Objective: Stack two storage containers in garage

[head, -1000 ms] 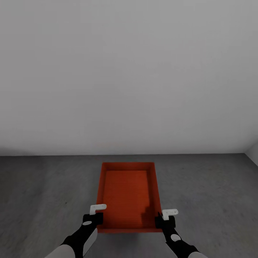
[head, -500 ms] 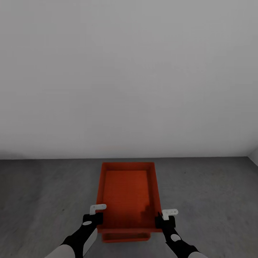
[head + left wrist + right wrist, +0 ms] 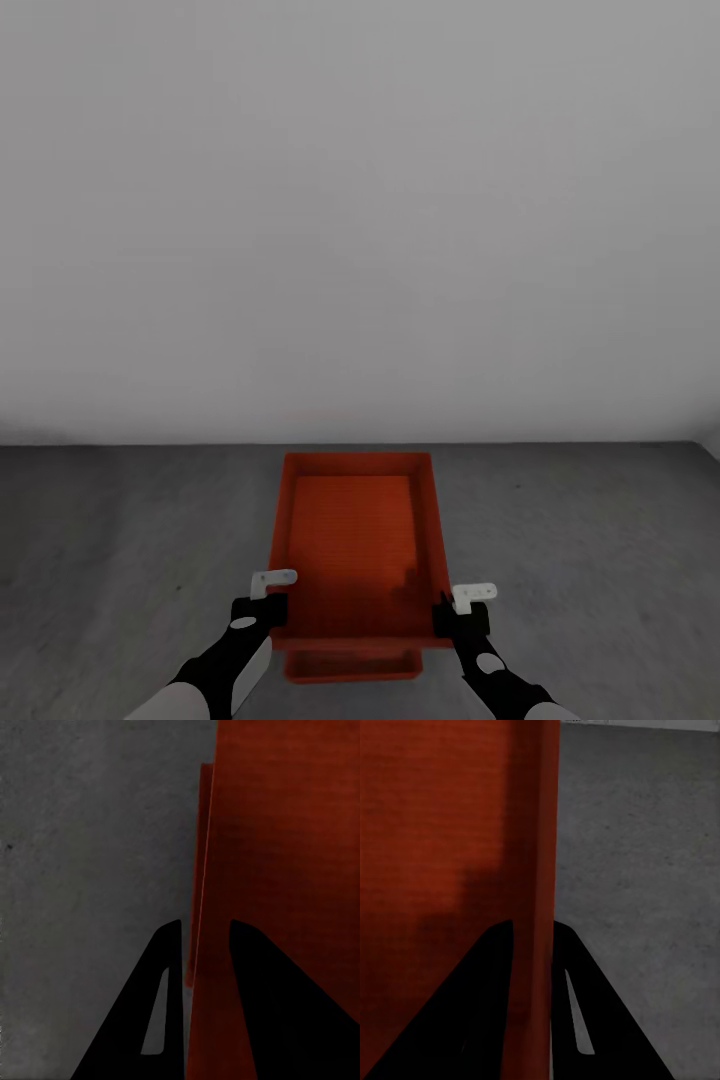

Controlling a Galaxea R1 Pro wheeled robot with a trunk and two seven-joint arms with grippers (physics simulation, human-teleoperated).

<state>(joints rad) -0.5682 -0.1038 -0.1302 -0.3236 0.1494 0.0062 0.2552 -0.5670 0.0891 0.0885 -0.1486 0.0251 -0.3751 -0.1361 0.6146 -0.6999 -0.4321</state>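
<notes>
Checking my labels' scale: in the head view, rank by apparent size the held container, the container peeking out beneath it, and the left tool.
1. Held container
2. Lower container, mostly hidden, so unsure
3. Left tool

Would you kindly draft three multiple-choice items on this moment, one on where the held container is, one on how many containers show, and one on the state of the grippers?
1. Where is the held container?
A. on a shelf
B. between both grippers, above a second container
C. flat on a table

2. How many red-orange containers show in the head view?
A. one
B. two
C. three

3. How do the grippers stand?
A. both open, clear of everything
B. the left one shut on a wall, the right one free
C. each shut on a side wall of the held container

Key: 1 B, the lower container on the floor peeks out under its near edge. 2 B, one is held and one lies beneath it. 3 C, the left gripper and the right gripper each straddle a red wall, fingers on both sides.
</notes>
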